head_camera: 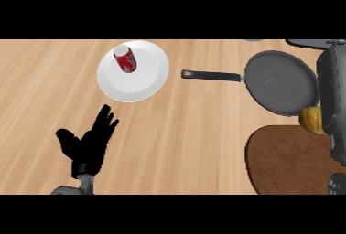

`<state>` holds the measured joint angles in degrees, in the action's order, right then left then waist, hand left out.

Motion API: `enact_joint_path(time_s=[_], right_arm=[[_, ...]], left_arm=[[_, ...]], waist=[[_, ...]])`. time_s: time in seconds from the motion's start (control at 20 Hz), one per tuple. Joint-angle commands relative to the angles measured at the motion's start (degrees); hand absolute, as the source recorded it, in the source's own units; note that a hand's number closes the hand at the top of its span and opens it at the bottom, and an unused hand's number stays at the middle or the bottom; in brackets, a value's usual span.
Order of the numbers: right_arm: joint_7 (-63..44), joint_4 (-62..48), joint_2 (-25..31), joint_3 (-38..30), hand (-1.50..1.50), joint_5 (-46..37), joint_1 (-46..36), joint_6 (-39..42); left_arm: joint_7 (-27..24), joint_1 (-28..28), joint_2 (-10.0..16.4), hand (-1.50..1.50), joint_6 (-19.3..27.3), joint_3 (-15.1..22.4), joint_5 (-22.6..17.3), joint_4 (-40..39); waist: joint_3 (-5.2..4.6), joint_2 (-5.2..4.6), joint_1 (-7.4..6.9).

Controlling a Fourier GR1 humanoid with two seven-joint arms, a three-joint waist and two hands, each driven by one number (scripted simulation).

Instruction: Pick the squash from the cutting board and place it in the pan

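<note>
Squash [312,119] beside the right hand [330,109], grip unclear, at the pan [280,82] rim. Move it over mid-pan before letting go. Left hand [88,141] rests open.

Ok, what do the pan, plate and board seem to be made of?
Pan: matte dark grey, likely metal, with a black handle. Plate: plain white, ceramic or plastic, can't tell. Board: flat brown, probably wood, though no grain shows.

The counter [182,137] is pale wood with fine straight grain; the round cutting board [283,160] is darker brown wood, matt. The plate [147,82] looks smooth white, the can [126,60] on it glossy red metal with a silver end, the pan [280,82] dull dark grey, and the left hand [88,144] matt black.
</note>
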<state>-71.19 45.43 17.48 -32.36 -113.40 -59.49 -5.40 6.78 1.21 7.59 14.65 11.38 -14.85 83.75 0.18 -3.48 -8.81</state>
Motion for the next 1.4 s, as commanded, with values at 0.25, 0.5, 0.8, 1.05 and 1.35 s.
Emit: enact_joint_path(time_s=[0.25, 0.5, 0.8, 1.05, 1.35], right_arm=[[-14.0, 2.7, -5.3, -8.8, 1.50, -6.1, 5.9, -12.4], [-14.0, 2.0, -4.4, -14.7, 1.50, -10.7, 10.4, -9.2], [-11.1, -1.5, -8.9, -23.1, -1.50, -2.7, 12.1, -20.4], [-5.0, 1.0, -10.7, -23.3, -1.50, -3.1, 14.5, -32.3], [3.9, 8.1, -12.3, -24.5, -1.50, 2.4, 11.1, -48.7]], left_arm=[[0.2, -0.6, -0.3, 0.00, 1.0, -1.9, -0.9, -1.3], [-0.8, -2.1, -0.6, 0.00, 1.3, -1.8, -0.5, -1.1], [-0.7, -3.3, 0.9, 0.00, -0.2, -3.9, -2.3, -0.9], [-0.7, -2.6, 0.1, 0.00, 1.1, -3.0, -0.8, -1.3], [0.2, -3.2, 0.2, 0.00, 1.2, -3.8, -1.7, -0.8]], waist=[[0.00, 0.98, 3.79], [-0.08, 0.93, 4.49], [0.06, 1.47, 4.52], [0.08, 1.89, 5.49], [0.13, 2.21, 5.11]])
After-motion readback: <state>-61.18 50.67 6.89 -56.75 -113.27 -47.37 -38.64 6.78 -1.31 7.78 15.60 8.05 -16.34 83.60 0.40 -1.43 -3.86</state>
